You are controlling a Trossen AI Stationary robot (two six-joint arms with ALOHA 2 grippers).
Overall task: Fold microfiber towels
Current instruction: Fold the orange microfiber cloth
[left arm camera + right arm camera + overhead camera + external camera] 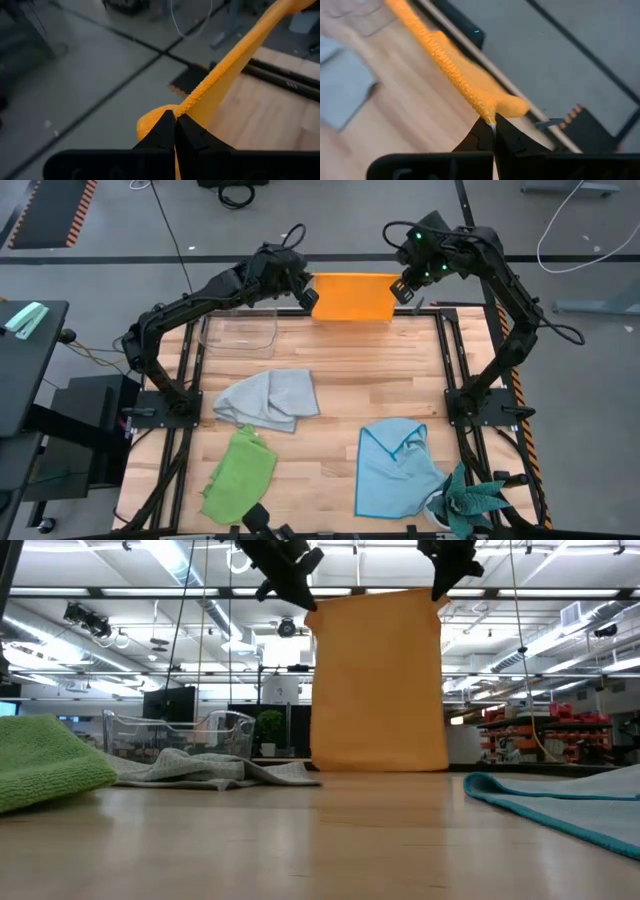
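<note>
Two hands hold the orange-yellow towel stretched in the air at twelve o'clock over the worktop: the left hand clamped on one top corner, the right hand clamped on the other. Grey towel lies near centre, lime green towel at seven o'clock, light blue towel at five

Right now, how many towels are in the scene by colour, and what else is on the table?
Orange-yellow towel: 1, held up by the left gripper and right gripper
Grey towel: 1
Light blue towel: 1
Lime green towel: 1
Clear plastic box: 1
Teal plant: 1
Total: 6 things, 4 of them towels
</note>
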